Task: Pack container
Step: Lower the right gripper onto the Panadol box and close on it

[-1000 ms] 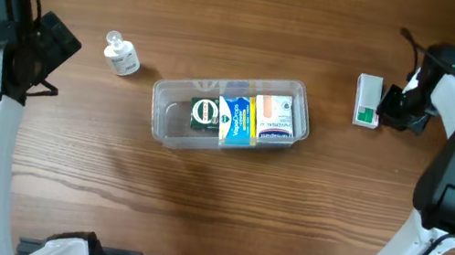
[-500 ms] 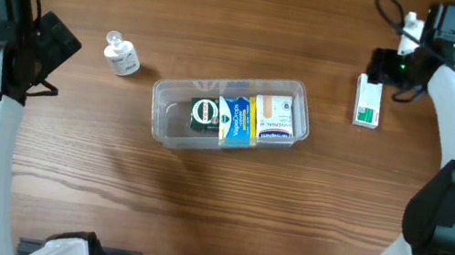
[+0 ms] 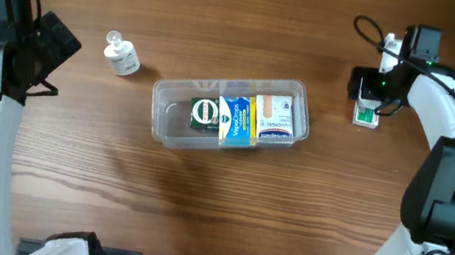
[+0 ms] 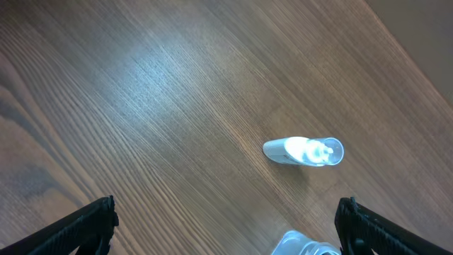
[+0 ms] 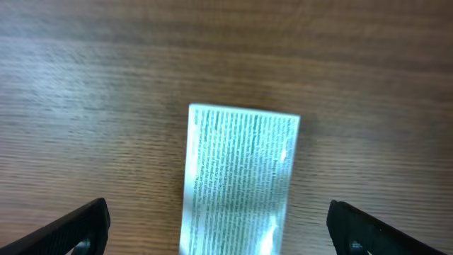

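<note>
The container (image 3: 170, 125), a clear shallow tub, lies at mid-table and holds a green box (image 3: 205, 113), a blue-and-yellow box (image 3: 234, 121) and a white-and-orange box (image 3: 275, 119) side by side. Right of it a small white box with green print (image 3: 366, 115) lies flat on the wood. My right gripper (image 3: 367, 92) hovers over that box (image 5: 241, 177); in the right wrist view the gripper (image 5: 226, 230) is open, its fingers well apart on either side and touching nothing. My left gripper (image 3: 54, 45) stands open at the far left, holding nothing.
A small clear bottle (image 3: 121, 54) stands upright left of the container, also seen ahead of my left gripper (image 4: 228, 228) as the bottle (image 4: 304, 151). A corner of the tub (image 4: 303, 245) shows at that view's bottom edge.
My right gripper has opened and swung from the right side of the white box to over it. The left arm, bottle and container have not moved.
</note>
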Motion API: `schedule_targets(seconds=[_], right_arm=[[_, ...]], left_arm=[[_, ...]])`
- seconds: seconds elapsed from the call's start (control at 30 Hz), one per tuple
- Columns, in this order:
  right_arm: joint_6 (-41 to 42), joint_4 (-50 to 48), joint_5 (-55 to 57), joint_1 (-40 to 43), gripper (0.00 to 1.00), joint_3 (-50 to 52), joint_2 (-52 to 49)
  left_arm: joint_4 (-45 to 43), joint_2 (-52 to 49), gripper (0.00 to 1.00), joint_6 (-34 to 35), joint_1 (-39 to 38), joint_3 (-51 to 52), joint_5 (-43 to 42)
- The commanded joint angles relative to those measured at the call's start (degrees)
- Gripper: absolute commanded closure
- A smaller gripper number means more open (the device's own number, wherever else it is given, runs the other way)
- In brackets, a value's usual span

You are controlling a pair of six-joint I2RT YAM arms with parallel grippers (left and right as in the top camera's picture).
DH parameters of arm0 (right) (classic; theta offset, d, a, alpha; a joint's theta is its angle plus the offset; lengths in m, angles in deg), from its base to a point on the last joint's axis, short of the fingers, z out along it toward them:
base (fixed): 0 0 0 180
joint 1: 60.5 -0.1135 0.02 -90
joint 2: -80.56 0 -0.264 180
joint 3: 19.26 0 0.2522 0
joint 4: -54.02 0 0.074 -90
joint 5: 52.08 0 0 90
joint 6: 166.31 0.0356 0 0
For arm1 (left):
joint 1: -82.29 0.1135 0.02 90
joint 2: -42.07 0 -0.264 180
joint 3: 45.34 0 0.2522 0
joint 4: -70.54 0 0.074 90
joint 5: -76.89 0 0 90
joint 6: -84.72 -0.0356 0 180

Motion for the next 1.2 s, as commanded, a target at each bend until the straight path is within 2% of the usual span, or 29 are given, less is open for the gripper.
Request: schedule_targets(seconds=[0.0,0.13,0.23,0.3,0.5,0.63,0.67,0.7,0.93,1.17], right_arm=[[2.6,-0.96,1.25,0.09,0.0,0.55,-3.41],[4.7,-1.57,2.12,0.2,0.05,0.55,-4.07],[5.97,-1.88,2.19,0.31,0.14,0.55,-4.13],[7.26,-1.84,2.54,0.31,0.24,0.55,-4.22],[7.23,-0.59,2.56,0.31,0.41,0.55,-4.22],[7.06,0.22,2.78,0.31,0.44,0.55,-4.22],[7.08,0.42,2.95,0.31,0.5,0.52,-4.22],[7.08,0.63,2.95,0.31,0.52,0.52,-4.22],[7.08,2.25,2.95,0.28,0.53,-0.17,-4.2],[7.06,14.1,2.91,-1.36,0.52,-11.43,-1.73]], left_arm=[[0.07,0.2,0.0,-0.07,0.31,-0.61,0.33],[0.07,0.2,0.0,-0.07,0.31,-0.61,0.33],[0.07,0.2,0.0,-0.07,0.31,-0.61,0.33],[0.04,0.2,0.0,-0.07,0.31,-0.61,0.33],[0.04,0.2,0.0,-0.07,0.31,-0.61,0.33],[0.07,0.2,0.0,-0.07,0.31,-0.61,0.33],[0.07,0.2,0.0,-0.07,0.31,-0.61,0.33],[0.07,0.2,0.0,-0.07,0.31,-0.61,0.33],[0.07,0.2,0.0,-0.07,0.31,-0.61,0.33],[0.07,0.2,0.0,-0.07,0.31,-0.61,0.33]])
